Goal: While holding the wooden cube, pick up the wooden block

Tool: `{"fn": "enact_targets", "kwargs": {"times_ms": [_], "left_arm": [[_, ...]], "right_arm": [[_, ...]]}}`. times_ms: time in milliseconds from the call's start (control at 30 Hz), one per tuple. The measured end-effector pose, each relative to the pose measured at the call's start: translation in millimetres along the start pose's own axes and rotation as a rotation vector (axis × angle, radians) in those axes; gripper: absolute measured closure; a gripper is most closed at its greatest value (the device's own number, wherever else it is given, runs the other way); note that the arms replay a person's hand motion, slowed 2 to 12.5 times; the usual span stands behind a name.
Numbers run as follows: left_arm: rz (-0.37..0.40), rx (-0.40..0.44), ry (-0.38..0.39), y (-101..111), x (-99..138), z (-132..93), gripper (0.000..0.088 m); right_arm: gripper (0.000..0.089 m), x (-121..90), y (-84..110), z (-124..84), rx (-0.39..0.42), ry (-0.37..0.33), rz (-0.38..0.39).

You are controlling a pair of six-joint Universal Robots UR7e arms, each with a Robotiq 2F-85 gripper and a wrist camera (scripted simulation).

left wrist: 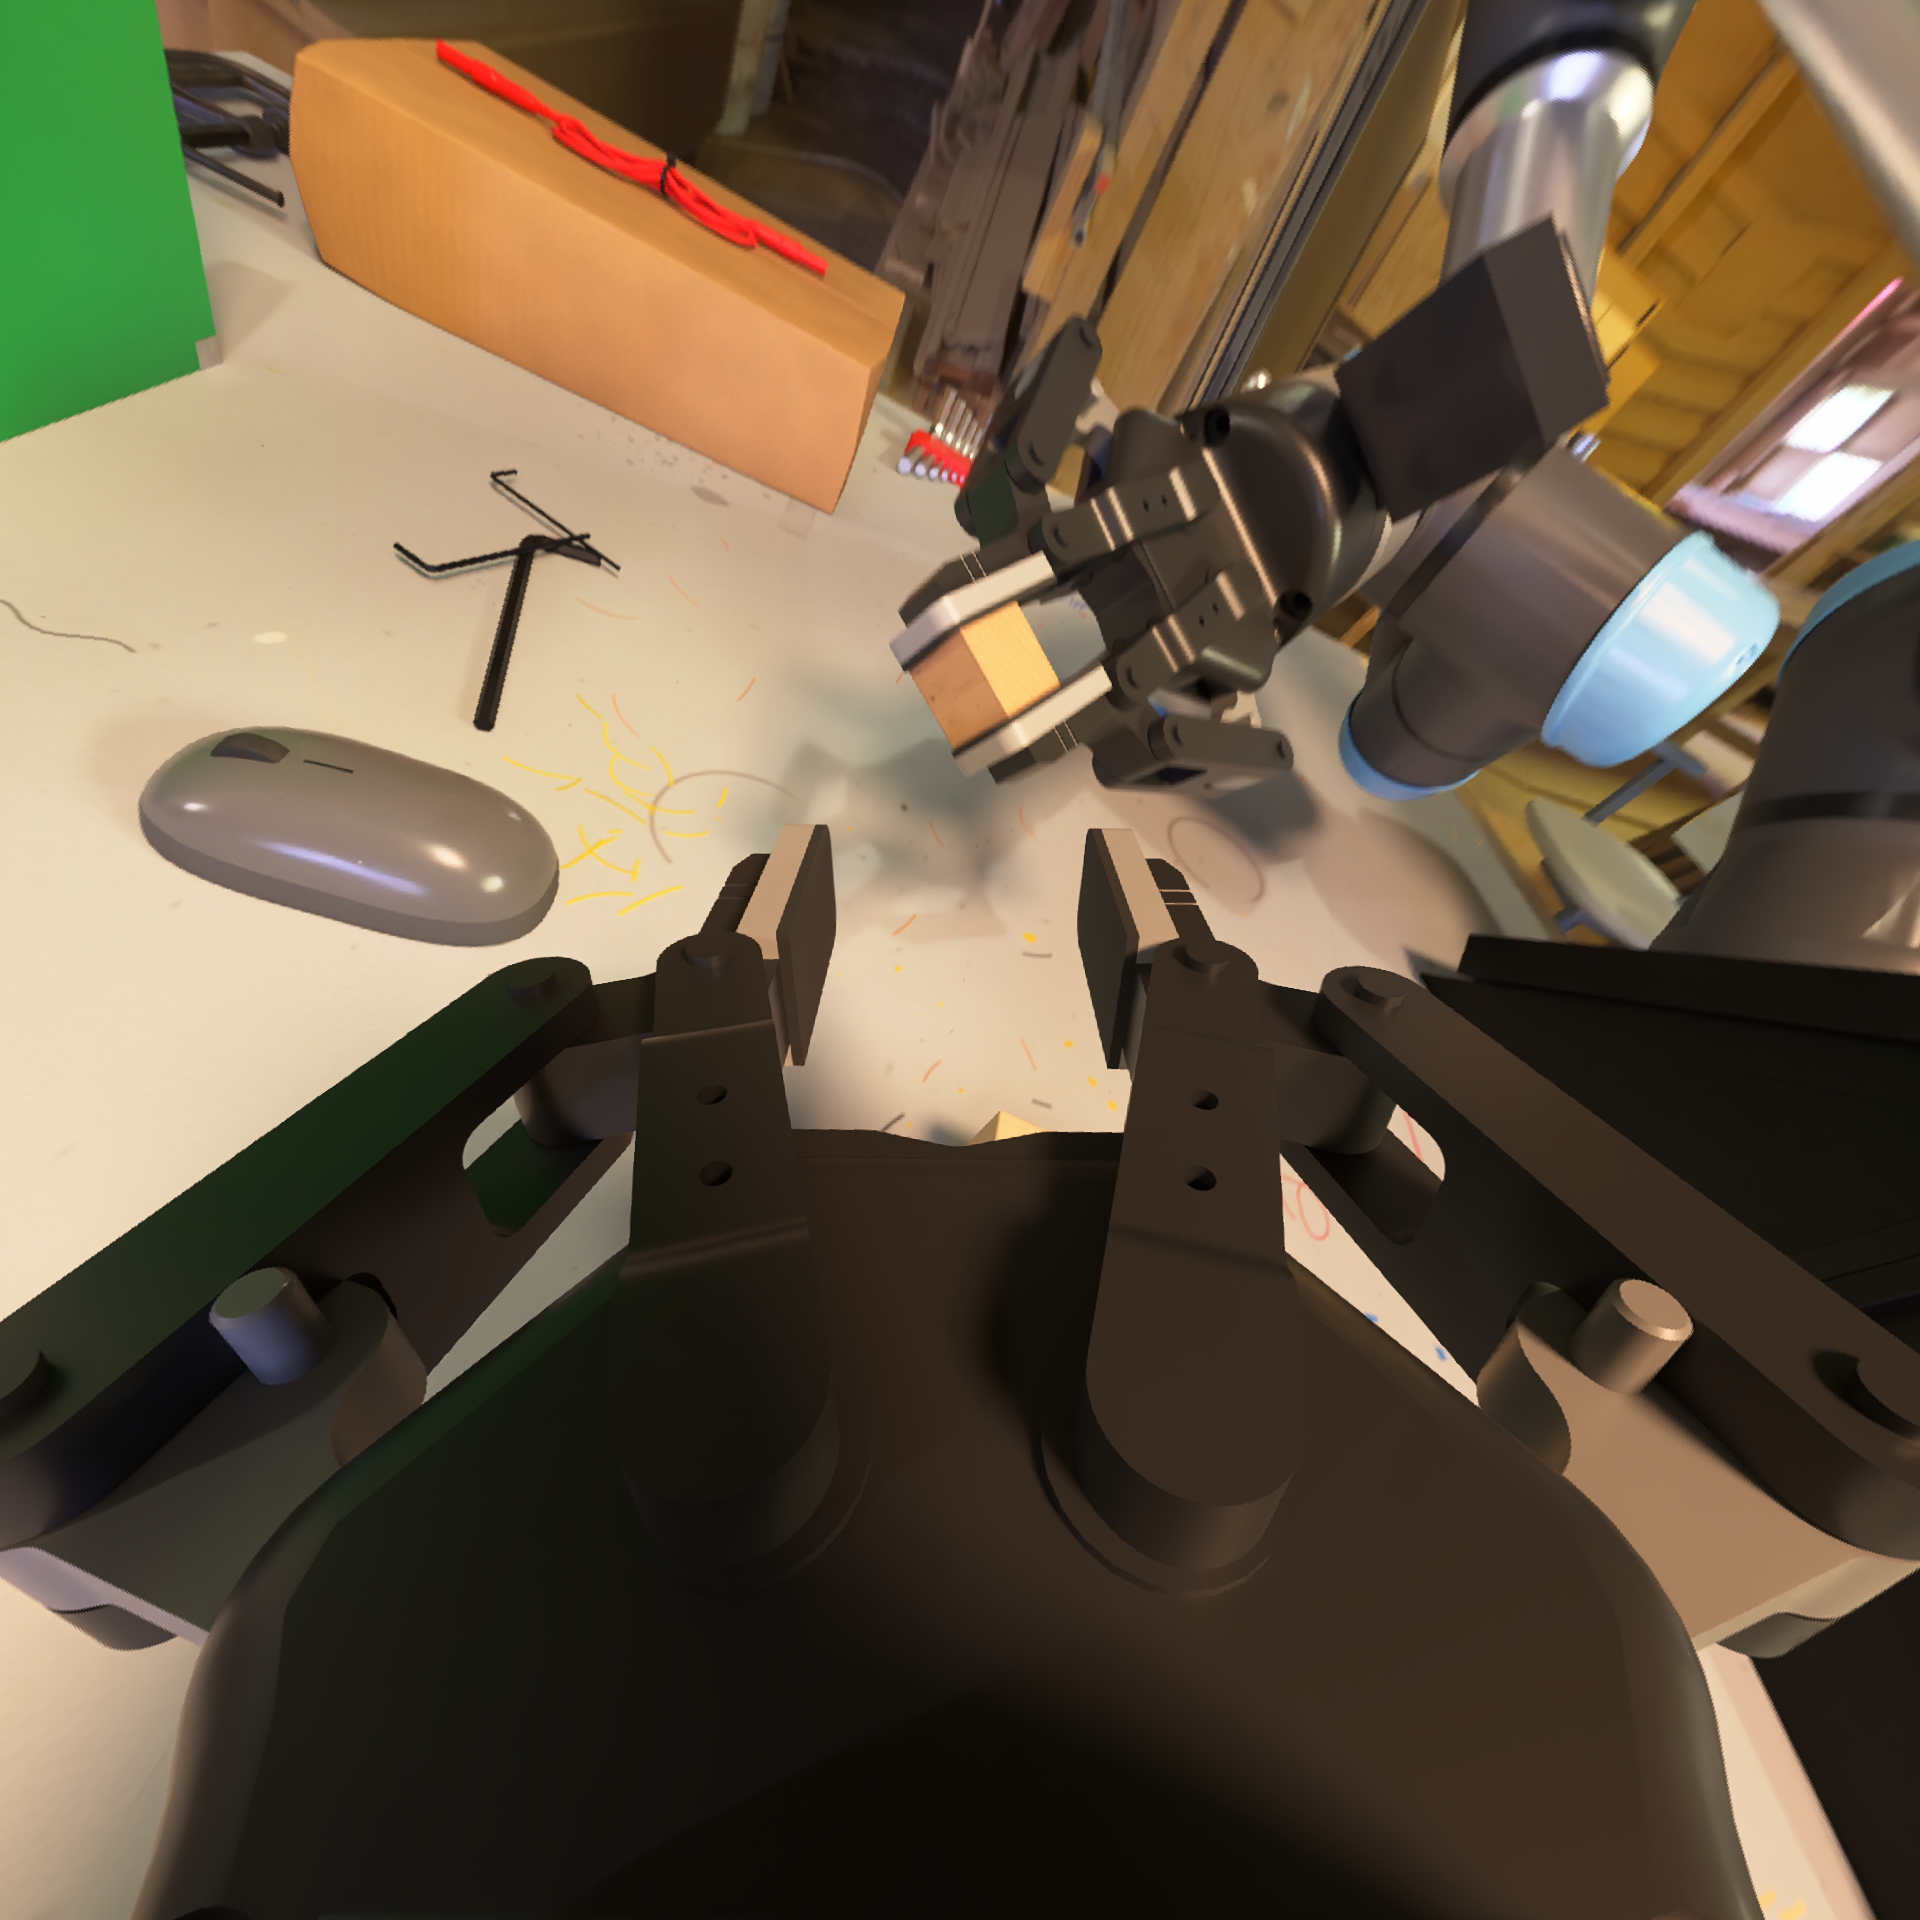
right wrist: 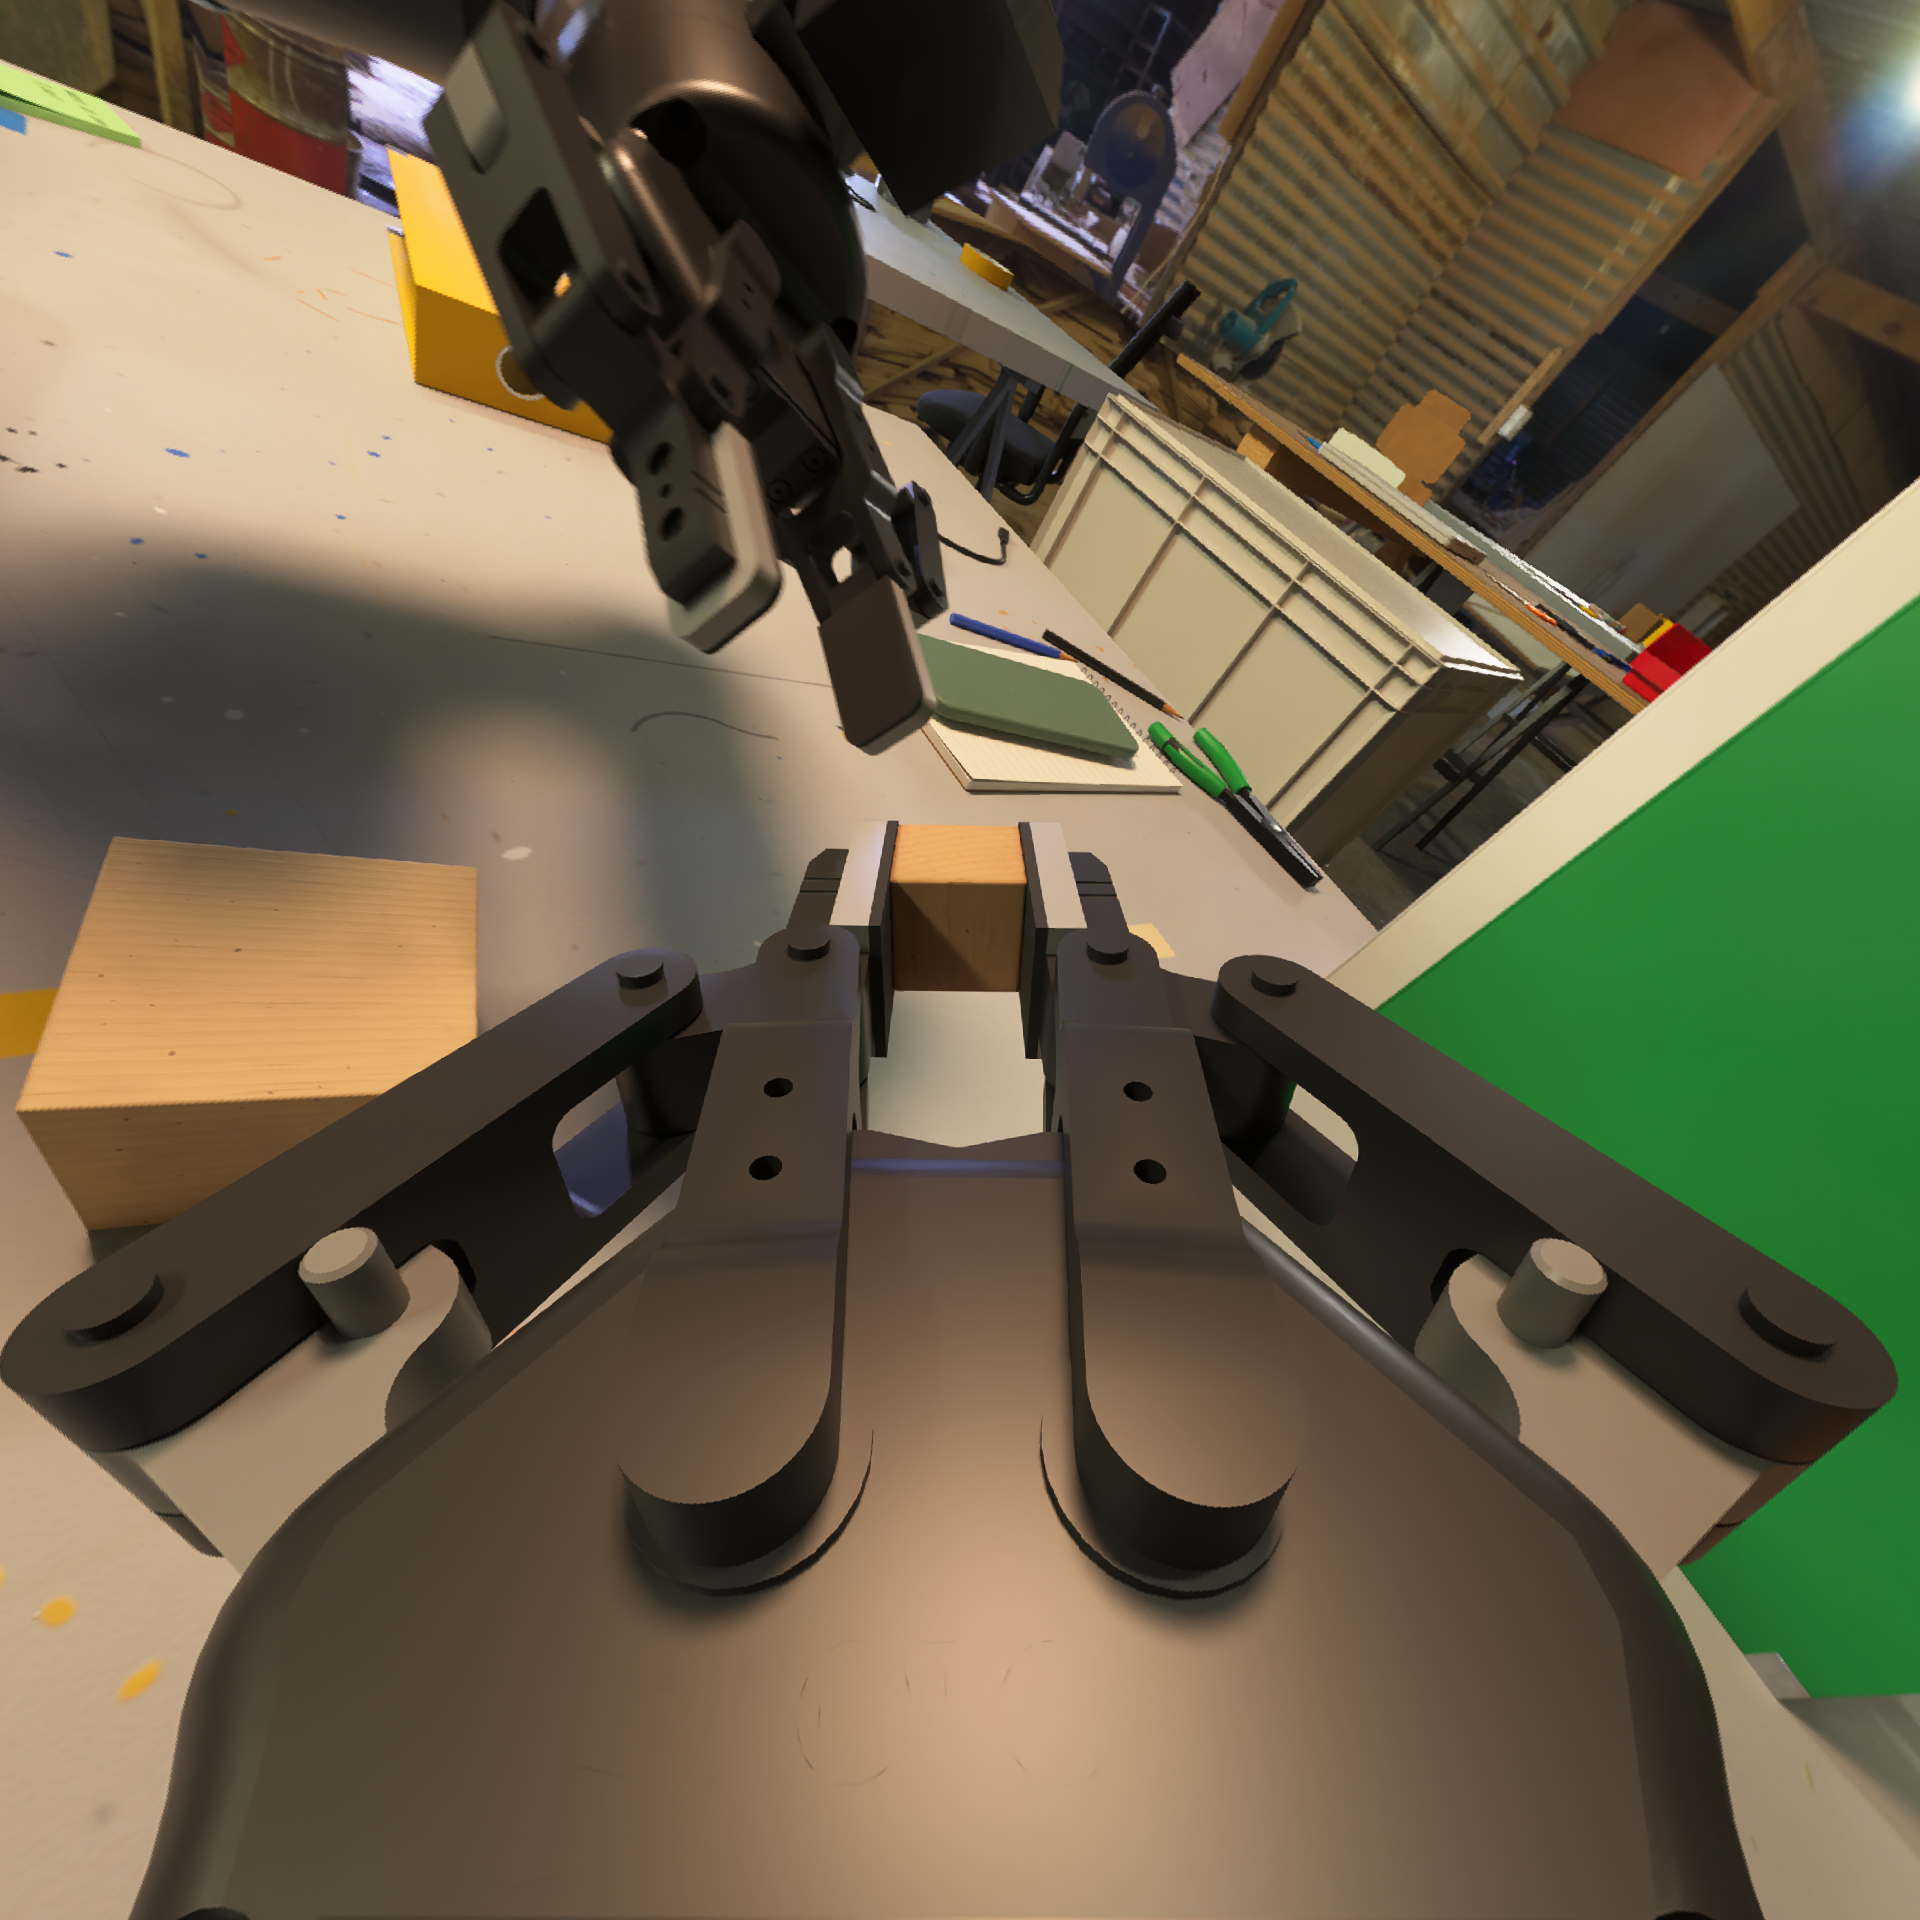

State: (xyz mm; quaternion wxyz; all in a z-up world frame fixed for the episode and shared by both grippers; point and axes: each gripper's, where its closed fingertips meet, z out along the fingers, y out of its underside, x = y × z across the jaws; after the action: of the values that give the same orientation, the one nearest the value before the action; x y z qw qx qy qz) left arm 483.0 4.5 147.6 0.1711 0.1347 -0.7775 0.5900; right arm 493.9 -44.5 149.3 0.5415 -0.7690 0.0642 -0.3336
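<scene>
Your right hand [right wrist: 956,904] grips the wooden cube [right wrist: 954,902]; your left hand [left wrist: 956,935] hangs partly open above the counter [left wrist: 312,1039]. A mouse [left wrist: 348,836], hex keys [left wrist: 509,592] and cardboard box [left wrist: 582,260] lie nearby; the wooden block [right wrist: 249,1018] sits clear.

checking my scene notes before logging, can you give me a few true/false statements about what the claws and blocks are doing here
1. The right claw is shut on the cube. True.
2. The left claw holds the block. False: it is open and empty, and the block lies on the table.
3. The cube rests on the table. False: it is held in the air between the right claw's fingers.
4. A grey mouse lies on the table. True.
5. The red cord lies on the mouse. False: it lies on top of a cardboard box.
</scene>
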Motion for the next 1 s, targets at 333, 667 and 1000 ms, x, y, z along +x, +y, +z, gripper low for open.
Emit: {"fn": "enact_targets", "kwargs": {"times_ms": [333, 667, 1000], "left_arm": [[0.15, -0.22, 0.021, 27, 25, 5, 0.0299], [0.286, -0.644, 0.05, 101, 44, 10, 0.0049], [0.313, -0.916, -0.012, 148, 34, 12, 0.0028]], "right_arm": [[0.0694, 11, 12.0, -5, -0.019, 0.029, 0.033], [0.0694, 12, 18.0, -4, -0.038, 0.028, 0.034], [0.0694, 12, 19.8, -4, -0.043, 0.028, 0.036]]}}
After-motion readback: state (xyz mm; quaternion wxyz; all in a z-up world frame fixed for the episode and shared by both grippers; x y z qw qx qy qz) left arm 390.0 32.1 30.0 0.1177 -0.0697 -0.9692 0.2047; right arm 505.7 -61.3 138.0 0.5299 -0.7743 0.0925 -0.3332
